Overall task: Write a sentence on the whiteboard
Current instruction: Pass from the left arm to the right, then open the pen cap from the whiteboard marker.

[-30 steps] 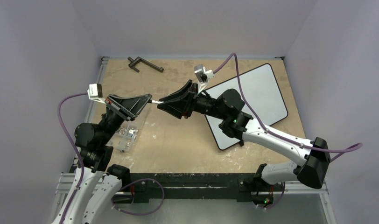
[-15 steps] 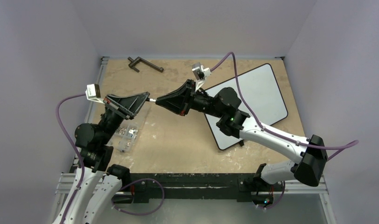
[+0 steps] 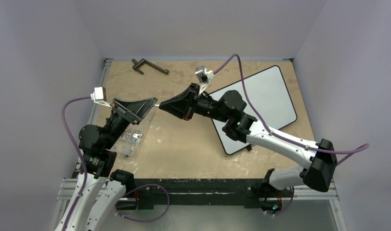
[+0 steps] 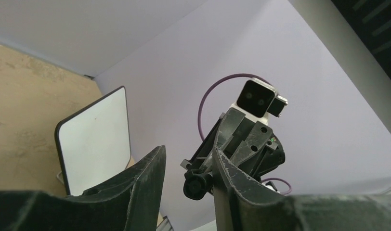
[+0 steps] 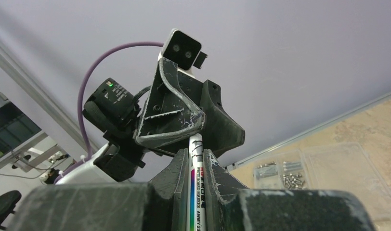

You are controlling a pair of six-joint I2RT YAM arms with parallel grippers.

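Shifting a little toward the left of the overhead frame since the earlier pictures, the right gripper [image 3: 161, 104] is now sitting closer to the left gripper [image 3: 152, 101], and the two are meeting nose to nose just left of the frame's centre, above the table [image 3: 184, 149]. A white marker [image 3: 158, 103] is bridging the short gap between them.

In the right wrist view the right gripper's fingers [image 5: 179, 173] are pressing together on the marker's barrel, with the printed lettering running up between them. The marker's far end is reaching up to the tip of the left gripper at the middle of that frame.

In the left wrist view the left gripper's fingers [image 4: 145, 178] are standing apart with a clear gap between them. A dark round end is showing low in that gap, close to the right-hand finger; whether it is touching that finger I cannot tell.

The whiteboard [image 3: 270, 96] is lying flat at the centre right of the overhead frame, turned at an angle, with the right arm crossing over its lower left corner. Its visible face is showing white.

A clear box of screws [image 3: 131, 139] is lying under the left arm at the lower left. A black L-shaped tool [image 3: 150, 66] is resting near the table's upper left edge.
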